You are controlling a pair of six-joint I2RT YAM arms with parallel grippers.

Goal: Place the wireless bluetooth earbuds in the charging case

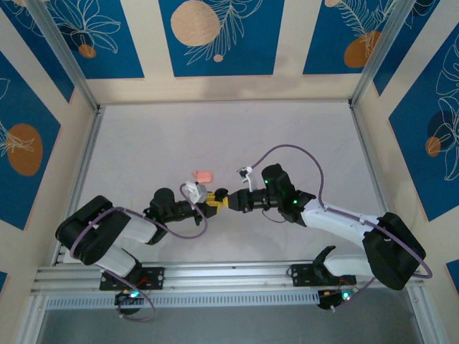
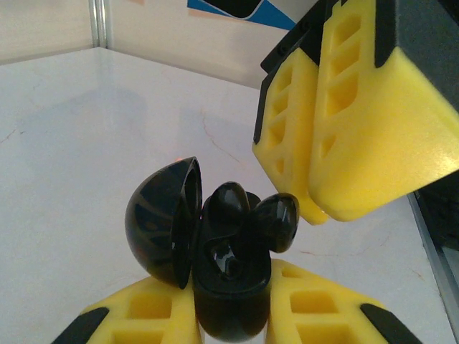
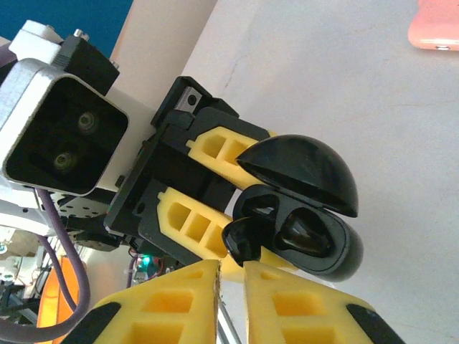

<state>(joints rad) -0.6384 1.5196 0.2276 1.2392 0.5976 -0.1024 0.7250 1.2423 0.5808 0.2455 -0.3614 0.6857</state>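
Observation:
A black charging case (image 2: 231,290) with its domed lid (image 2: 161,222) swung open is upright between the yellow fingers of my left gripper (image 2: 229,315), which is shut on it. One black earbud (image 2: 229,206) sits in its well. The other black earbud (image 2: 278,221) leans half out of the case's right well. My right gripper (image 3: 231,269) has its fingers drawn together, a thin slit between them and nothing in it. Its tips touch that leaning earbud (image 3: 244,240) from outside. The two grippers meet at mid-table, left gripper (image 1: 212,203), right gripper (image 1: 228,201).
A small salmon-pink rounded box (image 1: 204,175) lies on the white table (image 1: 158,143) just behind the grippers, apart from them, and the pink box (image 3: 434,32) sits at the top right corner of the right wrist view. Metal rails edge the table.

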